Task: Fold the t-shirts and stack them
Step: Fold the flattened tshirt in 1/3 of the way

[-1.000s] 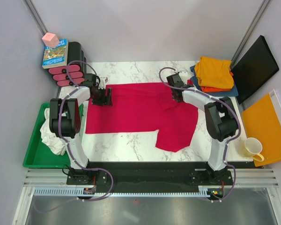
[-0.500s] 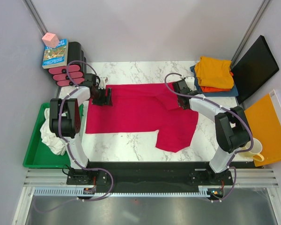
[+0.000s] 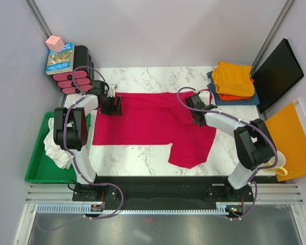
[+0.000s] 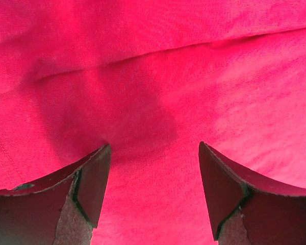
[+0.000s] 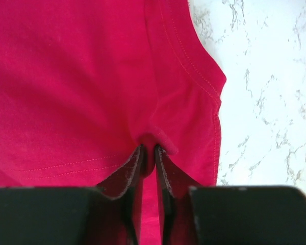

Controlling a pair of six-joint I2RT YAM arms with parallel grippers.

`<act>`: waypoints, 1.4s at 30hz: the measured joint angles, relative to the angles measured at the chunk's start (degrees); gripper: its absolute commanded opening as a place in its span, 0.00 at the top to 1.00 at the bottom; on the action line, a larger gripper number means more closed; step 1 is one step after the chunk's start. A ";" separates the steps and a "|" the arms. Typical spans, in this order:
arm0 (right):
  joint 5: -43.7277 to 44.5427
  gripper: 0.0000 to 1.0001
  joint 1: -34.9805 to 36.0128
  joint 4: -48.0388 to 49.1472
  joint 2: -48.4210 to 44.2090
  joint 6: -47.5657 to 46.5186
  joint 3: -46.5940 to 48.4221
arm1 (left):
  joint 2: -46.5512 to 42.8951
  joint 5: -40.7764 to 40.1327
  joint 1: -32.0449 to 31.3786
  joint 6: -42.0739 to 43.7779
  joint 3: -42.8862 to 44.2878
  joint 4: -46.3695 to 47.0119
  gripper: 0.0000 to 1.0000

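**Step in hand.** You are at the first fold of the crimson t-shirt [image 3: 143, 120]. It lies spread on the marble table [image 3: 137, 161], between the two arms.

**Right gripper** [image 5: 148, 148]. The jaws are all but closed. A small ridge of the crimson cloth is nipped between the fingertips, close to a stitched edge at the garment's right end.

**Left gripper** [image 4: 153, 153]. The jaws stand wide apart over the far left corner of the garment, with nothing between them. You cannot tell whether the tips touch the cloth.

**Orientation.** The long axis runs left to right across the table. The straight left edge reads as the hem, so the shoulders probably point right. A flap at the right end, likely a sleeve, spreads toward the arm bases. The collar cannot be made out.

**Next move.** Only one end is gripped. You will likely need the left jaws closed on their corner before any lift, so that both ends travel together. Keep the cloth taut and low to avoid creases. The pile of folded shirts [image 3: 233, 80] waits at the far right corner.
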 measured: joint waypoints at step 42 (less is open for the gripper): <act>-4.44 0.93 -7.34 -7.82 37.05 -2.49 46.93 | 21.14 -7.87 -0.09 -0.28 33.11 -9.94 0.24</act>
